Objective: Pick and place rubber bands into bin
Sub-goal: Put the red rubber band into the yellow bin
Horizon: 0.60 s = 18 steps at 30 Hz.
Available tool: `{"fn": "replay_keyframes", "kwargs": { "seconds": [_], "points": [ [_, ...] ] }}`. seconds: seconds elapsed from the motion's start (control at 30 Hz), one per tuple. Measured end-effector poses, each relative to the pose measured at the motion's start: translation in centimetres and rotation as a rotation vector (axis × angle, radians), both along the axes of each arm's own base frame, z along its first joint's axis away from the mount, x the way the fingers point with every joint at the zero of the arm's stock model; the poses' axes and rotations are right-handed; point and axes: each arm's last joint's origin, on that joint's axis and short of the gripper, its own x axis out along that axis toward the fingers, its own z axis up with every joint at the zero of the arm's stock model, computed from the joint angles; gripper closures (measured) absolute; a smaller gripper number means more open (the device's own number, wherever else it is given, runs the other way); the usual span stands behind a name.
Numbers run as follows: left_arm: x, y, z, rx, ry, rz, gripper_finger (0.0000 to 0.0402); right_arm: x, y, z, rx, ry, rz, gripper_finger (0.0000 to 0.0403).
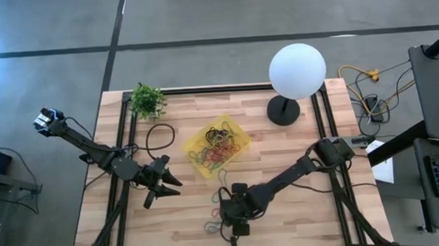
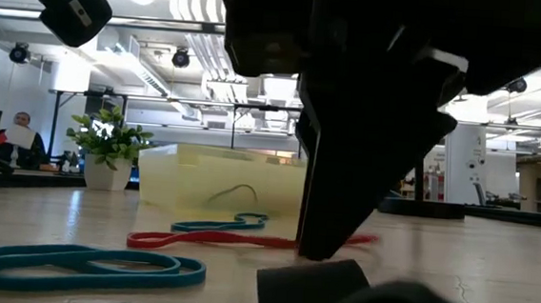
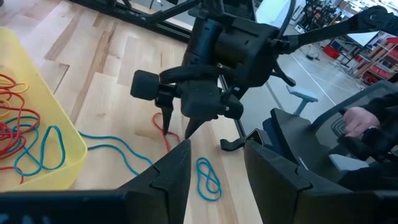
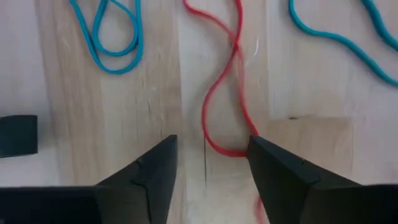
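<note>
A red rubber band point(image 4: 222, 93) lies as a long twisted loop on the wooden table. My right gripper point(image 4: 211, 146) points down over it, open, one finger on either side of the band's near end. The left wrist view shows the same gripper point(image 3: 178, 121) with its tips just above the red band point(image 3: 163, 127). Blue rubber bands point(image 4: 115, 34) point(image 3: 208, 177) lie loose beside it. The yellow bin point(image 1: 235, 130), farther back at mid-table, holds several coloured rubber bands. My left gripper point(image 1: 166, 184) waits open to the left of the bin, clear of the table. My right gripper straddles the red band's looped end point(image 4: 231, 151) from above, its fingers pointing down. The band lies flat on the table close against one fingertip point(image 4: 261, 152). Whether that finger touches it, I cannot tell.
A big black loop of my left arm's cable lies left of the bin. A small potted plant point(image 1: 147, 101) stands at the far left. A white lamp globe point(image 1: 297, 71) on a black round base point(image 1: 283, 110) stands at the far right. More loose bands point(image 1: 210, 227) lie near the front edge.
</note>
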Motion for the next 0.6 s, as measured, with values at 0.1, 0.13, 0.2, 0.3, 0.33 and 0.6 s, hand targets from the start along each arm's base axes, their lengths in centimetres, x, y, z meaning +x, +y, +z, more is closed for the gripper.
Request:
{"fn": "replay_keyframes", "kwargs": {
  "seconds": [0.1, 0.13, 0.2, 0.3, 0.33, 0.6],
  "points": [
    [0.0, 0.0, 0.0, 0.001, -0.001, 0.000, 0.0267, -0.1, -0.2, -0.2, 0.007, 0.009, 0.007, 0.0211],
    [0.0, 0.0, 0.0, 0.002, -0.001, 0.000, 0.0267, -0.1, -0.2, -0.2, 0.008, 0.010, 0.010, 0.0209],
    [0.0, 0.0, -0.1, 0.003, 0.001, 0.000, 0.0267, -0.1, -0.3, -0.3, 0.005, 0.010, 0.012, 0.0207],
    [0.0, 0.0, -0.3, 0.005, 0.006, 0.000, 0.0267, 0.0, -0.4, -0.3, 0.004, 0.010, 0.016, 0.0207],
    [0.0, 0.0, -0.4, 0.007, 0.009, 0.000, 0.0267, 0.0, -0.5, -0.3, 0.004, 0.010, 0.015, 0.0207],
    [-0.2, 0.1, -1.6, -0.014, 0.046, 0.011, 0.0267, 0.0, -0.6, -0.1, -0.011, 0.017, 0.014, 0.0209]
  ]
}}
